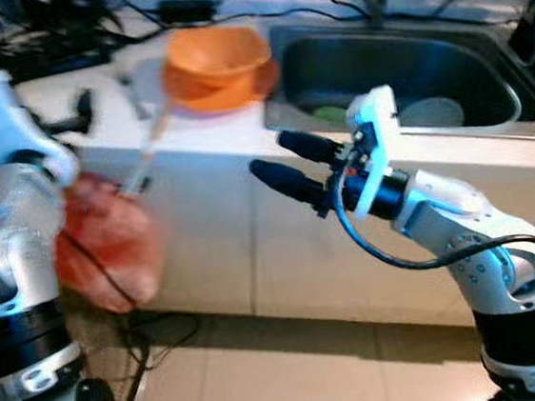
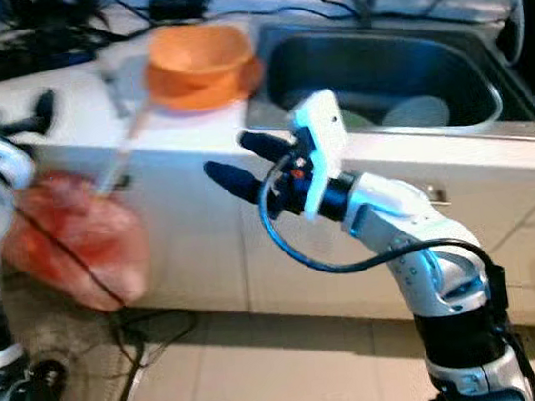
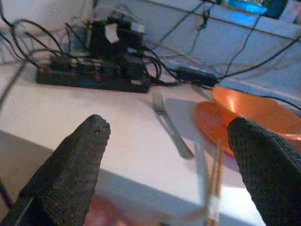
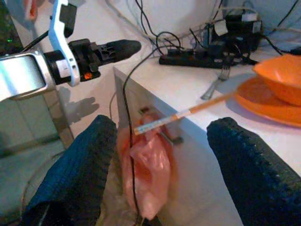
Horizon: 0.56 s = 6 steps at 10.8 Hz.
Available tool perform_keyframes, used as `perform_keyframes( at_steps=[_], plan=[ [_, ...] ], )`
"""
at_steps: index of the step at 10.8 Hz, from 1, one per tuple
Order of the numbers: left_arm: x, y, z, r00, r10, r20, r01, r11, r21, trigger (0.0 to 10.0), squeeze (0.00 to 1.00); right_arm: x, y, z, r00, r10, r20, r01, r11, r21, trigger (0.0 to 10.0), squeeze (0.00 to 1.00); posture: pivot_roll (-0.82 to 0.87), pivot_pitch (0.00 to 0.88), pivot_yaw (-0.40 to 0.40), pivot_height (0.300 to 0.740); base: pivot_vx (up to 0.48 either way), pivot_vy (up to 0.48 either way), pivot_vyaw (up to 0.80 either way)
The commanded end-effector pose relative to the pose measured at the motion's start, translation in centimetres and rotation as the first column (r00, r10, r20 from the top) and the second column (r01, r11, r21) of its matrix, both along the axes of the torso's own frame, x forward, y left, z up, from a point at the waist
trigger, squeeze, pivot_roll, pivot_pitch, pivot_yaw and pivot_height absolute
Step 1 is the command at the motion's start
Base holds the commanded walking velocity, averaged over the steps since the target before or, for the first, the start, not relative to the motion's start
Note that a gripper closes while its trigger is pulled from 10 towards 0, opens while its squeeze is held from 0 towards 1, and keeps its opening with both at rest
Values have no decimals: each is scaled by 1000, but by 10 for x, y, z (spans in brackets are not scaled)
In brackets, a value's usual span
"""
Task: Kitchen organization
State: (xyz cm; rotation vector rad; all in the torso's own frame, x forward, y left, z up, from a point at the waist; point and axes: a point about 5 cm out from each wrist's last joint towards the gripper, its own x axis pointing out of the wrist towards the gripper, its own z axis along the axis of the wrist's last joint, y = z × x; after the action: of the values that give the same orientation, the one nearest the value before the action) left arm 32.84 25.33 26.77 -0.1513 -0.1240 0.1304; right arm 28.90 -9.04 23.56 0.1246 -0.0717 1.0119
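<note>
Right gripper (image 1: pixel 278 159): we see its jaws spread, empty — chopsticks (image 4: pixel 188 113) lie beyond them.
Left gripper (image 3: pixel 169 155): spread, fork (image 3: pixel 171 127) ahead.
Writing: none legible.

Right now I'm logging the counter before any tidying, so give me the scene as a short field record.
counter: white counter, fork lying on it
dishes: orange bowl on an orange plate
chopsticks: chopsticks jutting past the counter edge
bag: pink plastic bag hanging on the cabinet front
sink: steel sink
left gripper: open, empty
right gripper: open, empty
</note>
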Motion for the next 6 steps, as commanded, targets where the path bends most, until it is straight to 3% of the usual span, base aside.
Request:
perform_keyframes(
  at_steps=[1, 3, 6],
  plan=[
    [1, -7, 1, 1000, -20, 10, 20, 1000, 12, 10000, 0, 0, -4, 4, 999, -21, 24, 21, 1000, -3, 10000, 0, 177, 86, -42, 740, 0, 0, 0],
    [-1, -9, 0, 999, -51, 21, 50, 998, 36, 10000, 0, 0, -4, 3, 999, -26, 26, 26, 1000, -6, 10000, 0, 175, 87, -41, 740, 0, 0, 0],
    [-2, -19, -1, 994, -97, 45, 95, 995, 35, 10000, 0, 0, -5, 3, 999, -37, 31, 37, 999, -12, 10000, 0, 166, 91, -39, 740, 305, 0, 0]
  ],
)
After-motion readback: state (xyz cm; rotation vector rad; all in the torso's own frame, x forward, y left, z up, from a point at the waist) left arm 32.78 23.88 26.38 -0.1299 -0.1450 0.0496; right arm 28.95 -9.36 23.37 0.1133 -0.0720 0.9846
